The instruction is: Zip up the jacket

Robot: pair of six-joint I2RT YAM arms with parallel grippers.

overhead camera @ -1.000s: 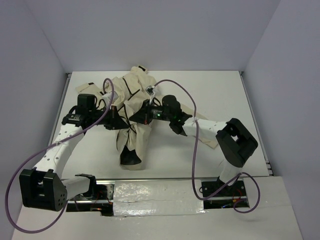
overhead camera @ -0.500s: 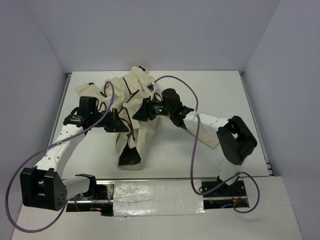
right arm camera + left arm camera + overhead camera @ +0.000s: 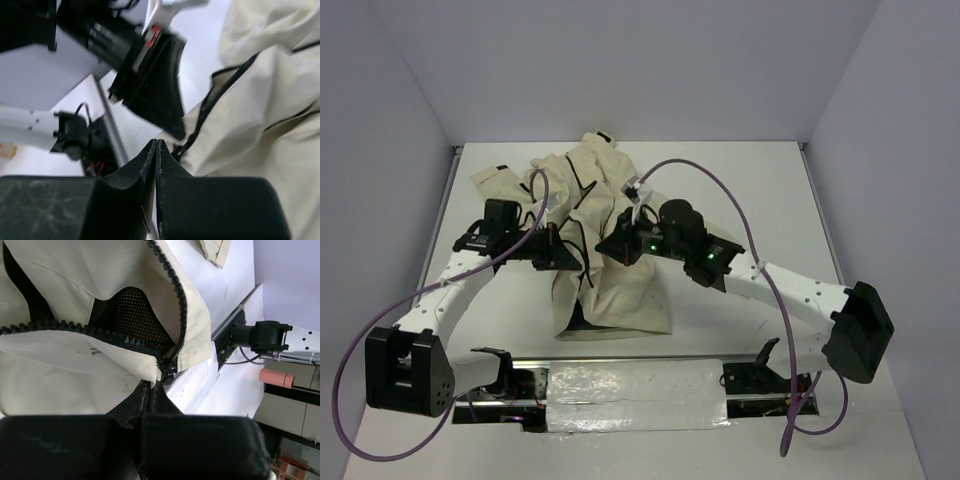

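- A white table (image 3: 770,200), with a metal rail along its sides.
- Plain pale grey walls (image 3: 620,60) around it.
- A shiny silver strip (image 3: 630,385) at the near edge.
- A pink cylinder (image 3: 274,377) beyond the table edge.

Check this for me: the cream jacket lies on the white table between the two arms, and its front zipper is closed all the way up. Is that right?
Not quite. The jacket lies on the table between the arms, but its zipper is open: the left wrist view shows the two rows of teeth parted above the slider, with black mesh lining between.
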